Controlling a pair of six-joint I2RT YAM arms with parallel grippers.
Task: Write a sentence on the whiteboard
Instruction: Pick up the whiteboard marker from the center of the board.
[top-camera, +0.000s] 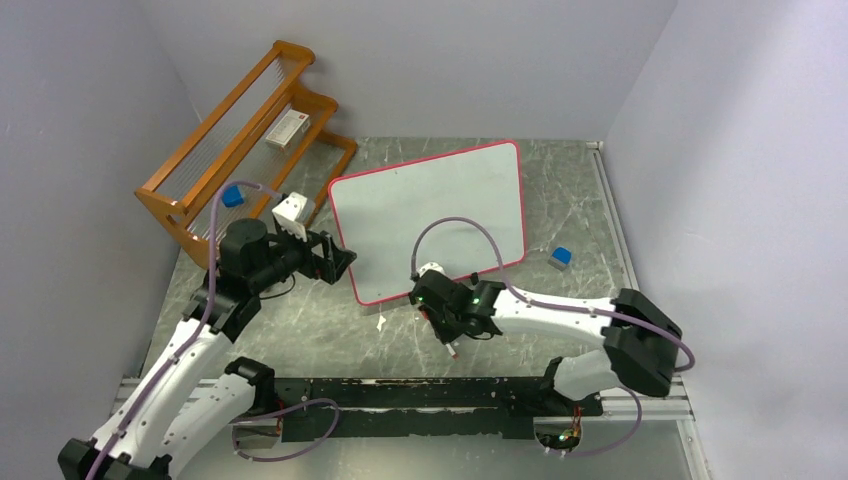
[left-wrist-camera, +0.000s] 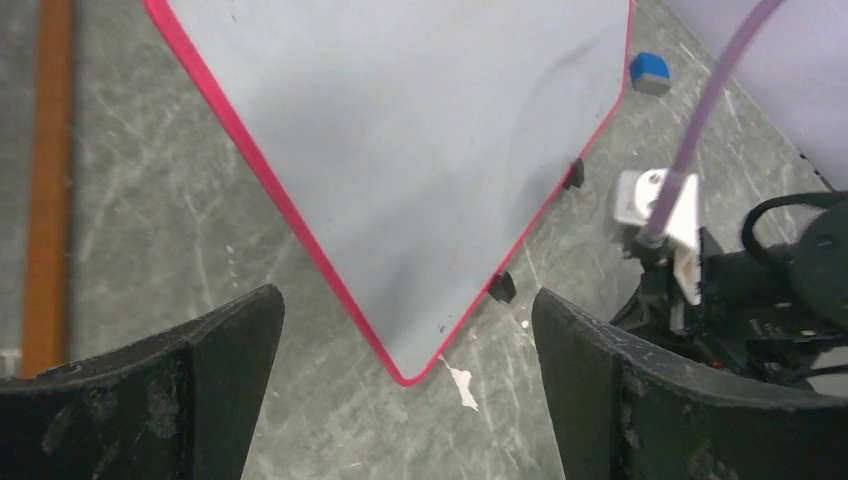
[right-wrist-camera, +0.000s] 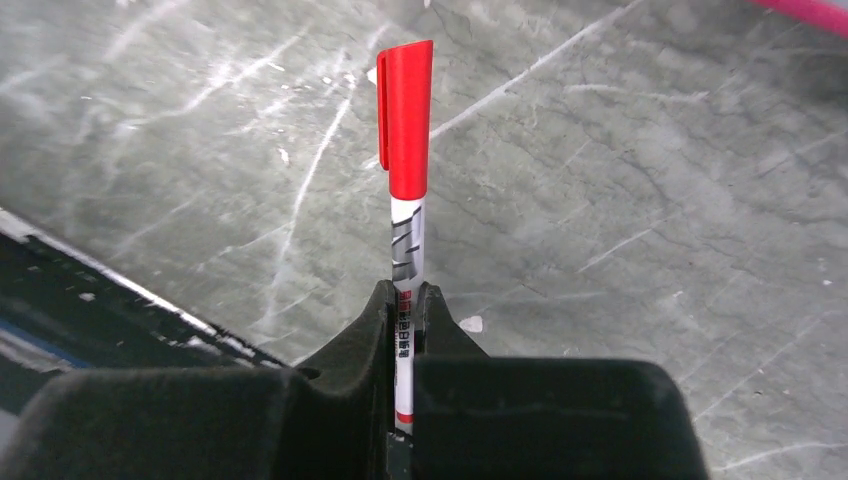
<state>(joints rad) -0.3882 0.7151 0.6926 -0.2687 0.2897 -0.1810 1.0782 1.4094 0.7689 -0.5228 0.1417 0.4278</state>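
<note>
Whiteboard (top-camera: 430, 215) lies on the middle of the desk (top-camera: 580, 200), turned so that its left side runs toward the near edge, with its thin red-pink frame all round. Two small black feet (left-wrist-camera: 502, 287) stick out along its near side. At its near-left corner sits the left gripper (top-camera: 338, 262), released, with its jaws spread wide. In the left wrist view (left-wrist-camera: 405, 300) that corner shows between the two dark fingers (left-wrist-camera: 230, 350); whether they touch the frame I cannot tell. Just off the board's near edge, over bare desk, the right gripper (top-camera: 447, 335) is clenched on a marker (right-wrist-camera: 408, 200). The jaws pinch the white printed barrel, and the red cap points away from the wrist. A small blue block (top-camera: 560, 258) rests on the desk beside the board's right edge. A wooden rack (top-camera: 240, 130) stands in the far left corner with a white box (top-camera: 288, 128) on it.
</note>
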